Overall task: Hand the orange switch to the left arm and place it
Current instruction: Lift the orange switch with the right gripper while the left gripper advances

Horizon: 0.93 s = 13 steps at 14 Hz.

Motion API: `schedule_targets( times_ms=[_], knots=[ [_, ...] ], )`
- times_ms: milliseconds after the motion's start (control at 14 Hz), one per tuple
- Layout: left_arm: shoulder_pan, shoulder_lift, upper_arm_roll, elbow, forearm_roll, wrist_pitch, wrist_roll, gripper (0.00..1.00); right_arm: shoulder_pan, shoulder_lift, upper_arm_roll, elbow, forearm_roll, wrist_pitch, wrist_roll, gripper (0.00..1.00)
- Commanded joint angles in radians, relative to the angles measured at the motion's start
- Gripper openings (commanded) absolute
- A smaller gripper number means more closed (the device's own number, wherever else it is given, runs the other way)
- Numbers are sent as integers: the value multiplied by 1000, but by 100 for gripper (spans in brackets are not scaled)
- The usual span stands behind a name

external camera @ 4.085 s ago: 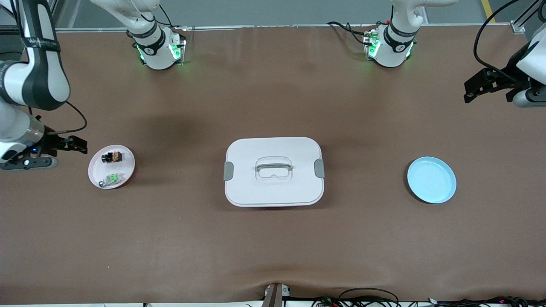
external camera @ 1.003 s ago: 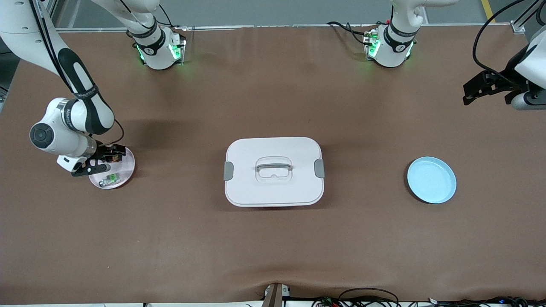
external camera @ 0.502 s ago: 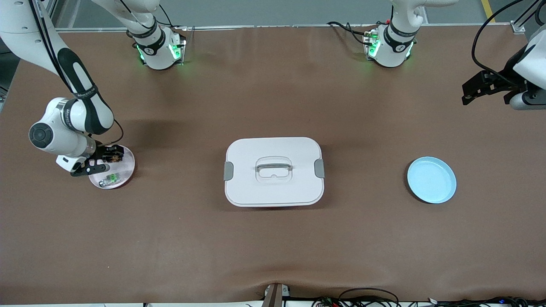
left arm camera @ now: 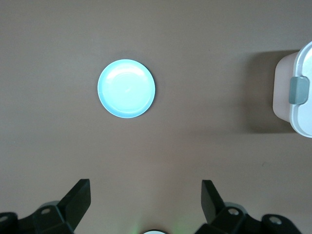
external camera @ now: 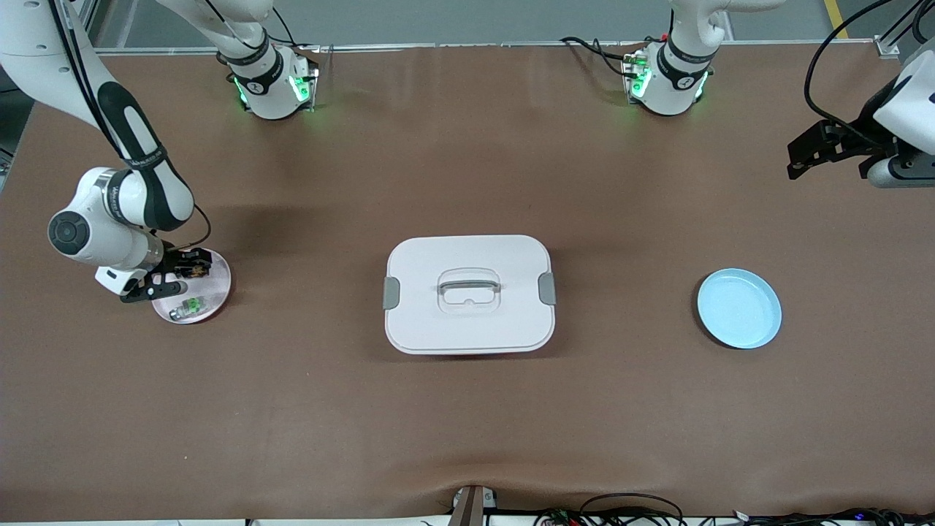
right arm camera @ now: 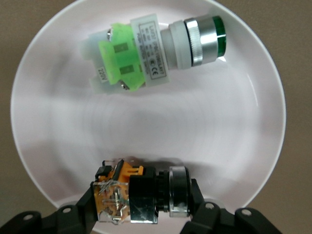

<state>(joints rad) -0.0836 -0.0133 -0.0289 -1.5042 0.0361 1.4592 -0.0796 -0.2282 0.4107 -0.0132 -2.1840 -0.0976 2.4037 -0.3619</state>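
On the pink plate (right arm camera: 243, 146) at the right arm's end of the desk, right tool (right arm camera: 141, 214) clenched around the orange switch (right arm camera: 139, 192) for lifting, left tool (left arm camera: 146, 202) released, waiting well apart from the box (external camera: 468, 294).

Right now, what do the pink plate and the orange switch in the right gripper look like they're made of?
The pink plate looks like glossy plastic or melamine: smooth, with soft reflections and a moulded rim. The orange switch, between the right gripper's fingers, seems to be black and orange plastic, with a shiny metal-looking collar and bare metal terminals at its orange end.
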Motion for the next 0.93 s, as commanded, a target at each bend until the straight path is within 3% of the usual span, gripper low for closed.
schedule_targets(
  times_ms=[0, 502, 860],
  knots=[
    [-2, -10, 0, -10, -31, -4, 14, 100, -2, -90, 19, 70, -4, -211, -8, 27],
    [-2, -7, -13, -10, -35, -4, 11, 100, 65, -125, 21, 459, 30, -782, 41, 27],
    [-4, -1, -14, -10, -35, -4, 11, 100, 188, -148, 22, 630, 44, -1006, 285, 26]
  ],
)
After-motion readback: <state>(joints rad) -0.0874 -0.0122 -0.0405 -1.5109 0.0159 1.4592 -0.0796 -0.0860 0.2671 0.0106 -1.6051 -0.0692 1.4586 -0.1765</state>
